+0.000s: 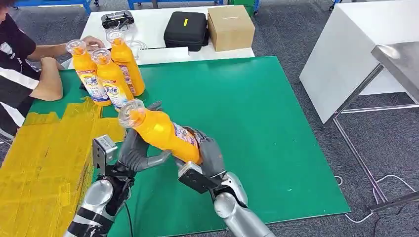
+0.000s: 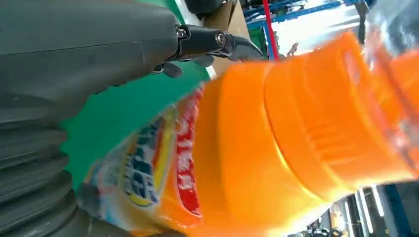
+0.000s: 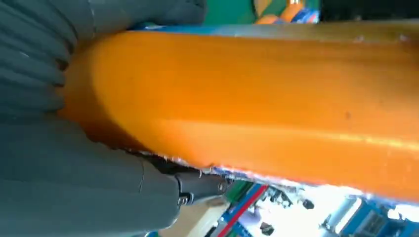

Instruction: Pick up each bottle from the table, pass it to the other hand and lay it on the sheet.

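An orange bottle point(image 1: 163, 131) with a clear cap hangs tilted over the green sheet point(image 1: 257, 113), cap pointing up and left. My right hand point(image 1: 210, 155) grips its lower end; the right wrist view has the orange body point(image 3: 257, 98) pressed against the palm. My left hand point(image 1: 133, 153) lies under the bottle's upper half with fingers spread around it, one finger point(image 2: 217, 42) standing off the bottle point(image 2: 276, 138). Three more orange bottles point(image 1: 111, 79) stand upright at the sheet's far left corner.
A person point(image 1: 20, 64) sits at the far left, one hand by the standing bottles. Yellow tape point(image 1: 44, 158) covers the table's left part. Behind the sheet are a black case point(image 1: 185, 29) and a cardboard box point(image 1: 230, 27). A metal table point(image 1: 400, 59) stands at the right.
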Tool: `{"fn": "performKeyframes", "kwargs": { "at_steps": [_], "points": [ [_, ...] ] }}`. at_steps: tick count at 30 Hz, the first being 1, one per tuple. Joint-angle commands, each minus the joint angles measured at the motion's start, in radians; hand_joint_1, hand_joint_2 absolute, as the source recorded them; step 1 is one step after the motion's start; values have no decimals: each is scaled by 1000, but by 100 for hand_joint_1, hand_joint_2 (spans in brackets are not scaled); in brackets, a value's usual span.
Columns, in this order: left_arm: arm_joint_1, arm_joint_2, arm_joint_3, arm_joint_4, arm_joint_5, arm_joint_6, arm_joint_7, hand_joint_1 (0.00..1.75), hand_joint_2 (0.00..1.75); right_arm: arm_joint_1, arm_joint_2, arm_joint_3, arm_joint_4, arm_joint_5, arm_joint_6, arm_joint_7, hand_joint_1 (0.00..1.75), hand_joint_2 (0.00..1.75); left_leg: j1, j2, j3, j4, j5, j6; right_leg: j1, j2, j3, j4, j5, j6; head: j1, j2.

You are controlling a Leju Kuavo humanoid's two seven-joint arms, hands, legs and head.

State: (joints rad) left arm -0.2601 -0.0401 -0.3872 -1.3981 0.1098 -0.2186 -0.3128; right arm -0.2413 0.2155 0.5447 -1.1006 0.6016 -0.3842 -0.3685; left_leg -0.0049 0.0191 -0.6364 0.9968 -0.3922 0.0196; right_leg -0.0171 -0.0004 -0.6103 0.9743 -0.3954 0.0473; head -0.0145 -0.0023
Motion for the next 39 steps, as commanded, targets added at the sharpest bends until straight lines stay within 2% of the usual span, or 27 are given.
{"fn": "performKeyframes", "kwargs": {
  "at_steps": [1,9,10,24,33,34,35,37,39],
  "points": [
    [-74,10,-47,97,32,-4,9,0,175,-75,6,162,140,11,24,-8,175,175,1,-1,3,0,-1,-1,1,0,3,-1,-1,-1,0,0],
    [-92,10,-38,111,64,-2,3,0,175,-73,-19,186,93,-109,139,-42,175,175,2,-3,4,1,-2,-2,2,-2,5,0,-2,-2,0,0],
    [-90,7,-33,109,68,1,-1,171,175,-73,-21,186,90,-111,141,-41,175,175,1,-3,3,0,-1,-1,1,-2,3,-1,-1,-2,0,0],
    [-87,0,-19,110,81,13,-8,175,175,-66,-31,174,67,-158,167,-43,175,175,1,-3,4,0,-2,-1,1,-2,4,0,-2,-2,0,0],
    [-81,-4,1,97,68,57,-27,175,175,-55,-38,150,40,-176,140,-43,175,175,2,-4,5,1,-2,-2,2,-2,5,0,-3,-2,0,0],
    [-80,-1,4,95,59,68,-30,175,175,-50,-37,144,34,-182,135,-44,127,175,2,-3,4,1,-2,-1,1,-2,4,0,-2,-2,0,0],
    [-79,5,10,87,12,119,-45,175,175,-39,-37,130,15,-196,125,-46,3,175,1,-2,2,0,-1,-1,1,-2,2,0,-1,-1,0,0],
    [-76,12,27,72,-102,241,-73,175,175,-21,-48,116,-28,-211,116,-45,0,175,1,-3,3,0,-1,-1,1,-2,3,0,-2,-2,0,0],
    [-84,30,54,68,-341,480,-98,175,175,7,-75,97,-105,-224,111,-44,0,175,2,-3,3,1,-2,-1,2,-1,3,0,-2,-2,0,0]
  ]
}}
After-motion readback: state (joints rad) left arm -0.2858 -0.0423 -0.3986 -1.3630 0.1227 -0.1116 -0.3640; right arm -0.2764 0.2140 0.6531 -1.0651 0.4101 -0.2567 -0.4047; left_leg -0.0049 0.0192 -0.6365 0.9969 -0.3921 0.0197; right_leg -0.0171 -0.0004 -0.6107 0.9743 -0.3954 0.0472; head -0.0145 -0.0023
